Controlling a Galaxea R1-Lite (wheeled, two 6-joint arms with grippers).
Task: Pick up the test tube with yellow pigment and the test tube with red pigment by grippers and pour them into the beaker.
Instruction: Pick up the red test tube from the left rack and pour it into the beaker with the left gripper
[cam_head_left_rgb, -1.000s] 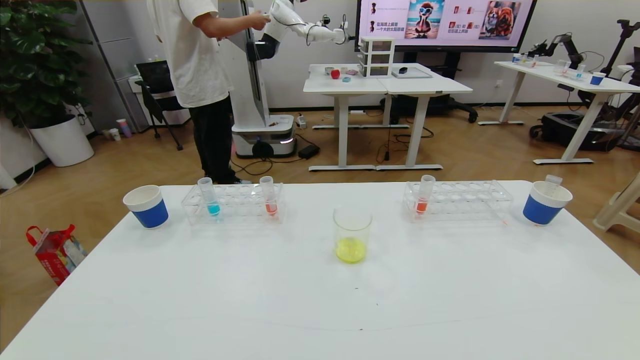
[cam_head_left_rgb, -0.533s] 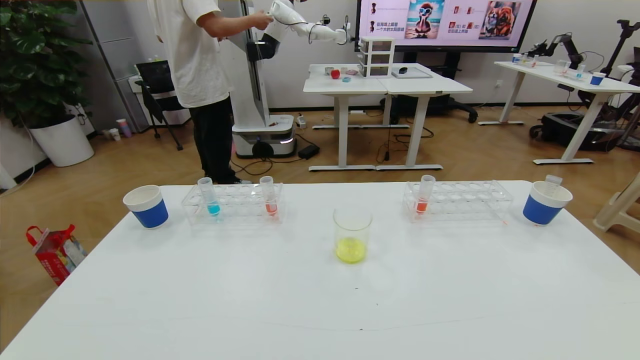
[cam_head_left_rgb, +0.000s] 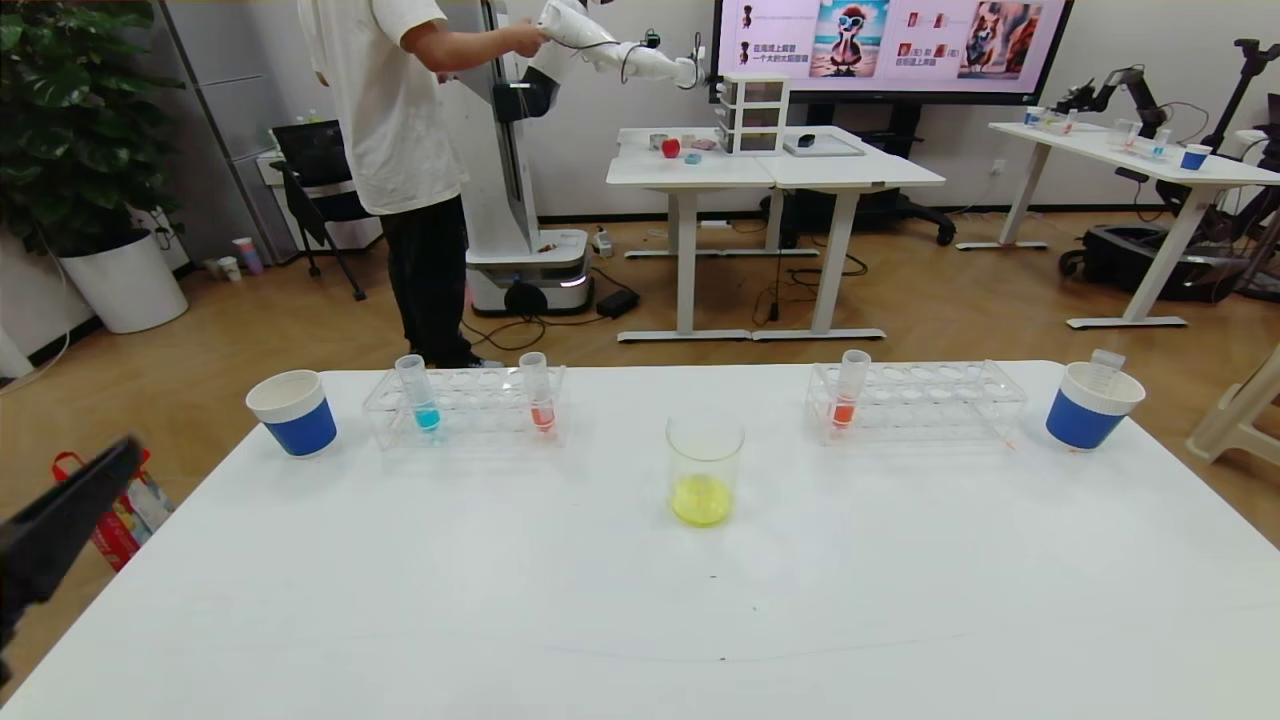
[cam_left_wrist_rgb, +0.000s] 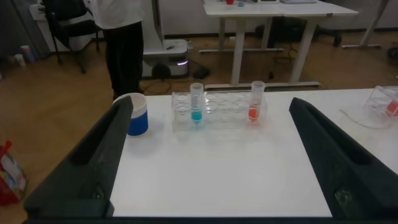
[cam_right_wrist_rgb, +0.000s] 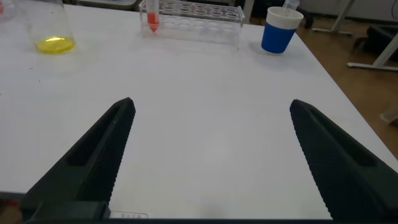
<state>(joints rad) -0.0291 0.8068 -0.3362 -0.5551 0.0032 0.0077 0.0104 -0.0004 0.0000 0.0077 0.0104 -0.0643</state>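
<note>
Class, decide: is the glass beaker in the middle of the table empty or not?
Not empty: the beaker stands upright with a shallow layer of yellow liquid at its bottom.

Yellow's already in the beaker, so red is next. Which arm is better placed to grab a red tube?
Probably left. The left gripper is open and faces the left rack, with its red tube a little to the right. The right gripper, also open, has the right rack's red tube off to one side.

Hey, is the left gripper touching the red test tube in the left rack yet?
Apart. In the left wrist view the left gripper is open, with bare table between it and the red test tube standing in its rack.
</note>
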